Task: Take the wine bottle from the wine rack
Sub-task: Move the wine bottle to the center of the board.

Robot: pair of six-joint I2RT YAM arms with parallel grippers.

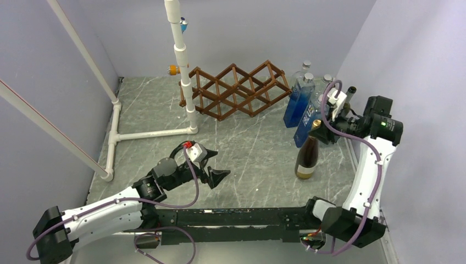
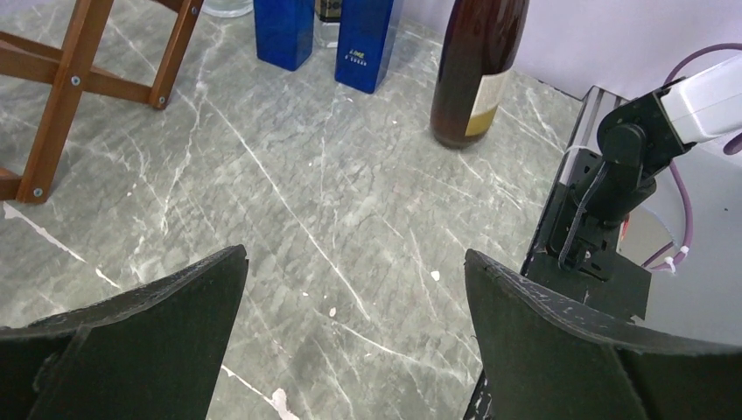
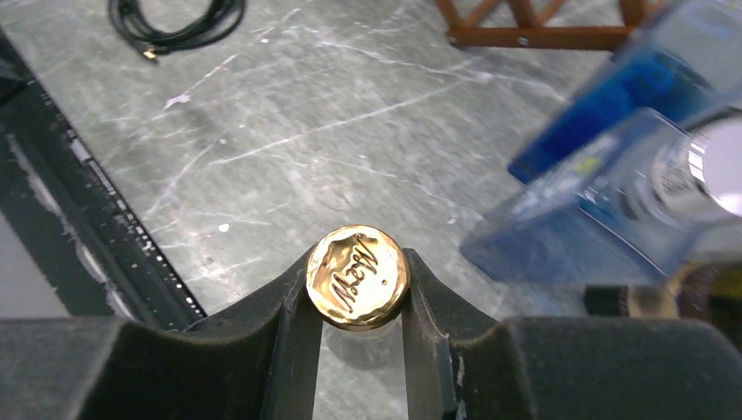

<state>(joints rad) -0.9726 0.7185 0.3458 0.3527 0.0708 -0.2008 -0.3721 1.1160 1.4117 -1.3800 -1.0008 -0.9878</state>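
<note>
Wine bottle (image 1: pixel 306 159) hangs upright just above the table (image 1: pixel 253 143), apart from the wine rack (image 1: pixel 236 88), beside blue bottles (image 1: pixel 299 104), my left gripper (image 1: pixel 217 165) spread empty, my right gripper (image 3: pixel 357 267) clenching its gold cap (image 3: pixel 357 277), so any sideways tug on release could topple it.

The wine bottle (image 1: pixel 306 159) is held just above the table (image 1: pixel 247 146), right of and before the wine rack (image 1: pixel 236 91).

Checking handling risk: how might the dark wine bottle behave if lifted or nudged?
The wine bottle looks tall and narrow-based, so probably tippy. Glass: likely heavy, breakable. The right pincer grips only the smooth gold cap, so it could slip.
</note>
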